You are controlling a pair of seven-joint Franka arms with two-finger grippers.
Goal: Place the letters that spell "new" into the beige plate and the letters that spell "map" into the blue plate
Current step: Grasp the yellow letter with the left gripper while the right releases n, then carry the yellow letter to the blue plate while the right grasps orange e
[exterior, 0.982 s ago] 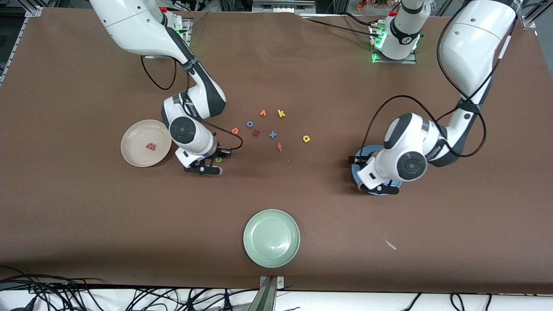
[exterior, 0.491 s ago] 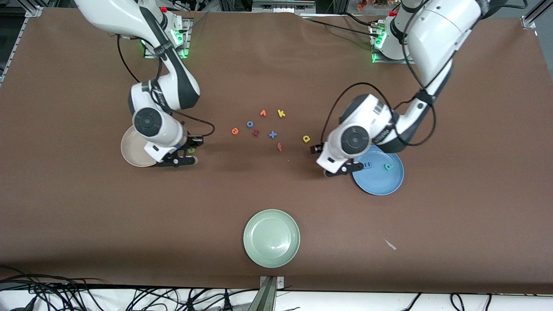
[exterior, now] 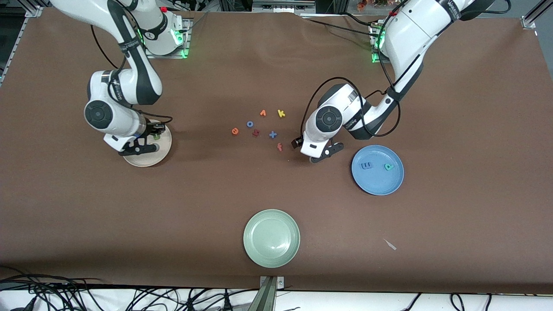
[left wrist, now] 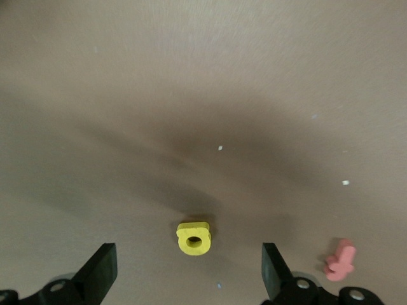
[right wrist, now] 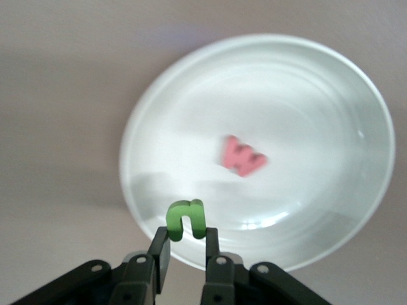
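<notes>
My right gripper [exterior: 139, 149] [right wrist: 186, 244] hangs over the beige plate [exterior: 152, 159] [right wrist: 305, 82], shut on the green n [exterior: 156, 137] [right wrist: 186, 219]. The pink-red w [right wrist: 243, 156] lies in that plate, hidden by the arm in the front view. The orange e [exterior: 235, 131] lies on the table among the loose letters. My left gripper [exterior: 323, 154] [left wrist: 187, 276] is open, low over the yellow a [left wrist: 194, 237], which lies between its fingers. The blue plate [exterior: 377, 183] holds the blue m [exterior: 367, 165] and the teal p [exterior: 389, 166].
Loose letters lie mid-table: orange v [exterior: 262, 113], yellow k [exterior: 281, 113], blue o [exterior: 249, 124], dark red h [exterior: 255, 133], blue x [exterior: 272, 134], red f [exterior: 279, 147] [left wrist: 339, 260]. A pale green plate [exterior: 271, 238] sits near the front camera. A small scrap [exterior: 390, 244] lies beside it.
My right arm has carried the green n from the table to over the beige plate. My left arm has left the blue plate and come down over the yellow a.
</notes>
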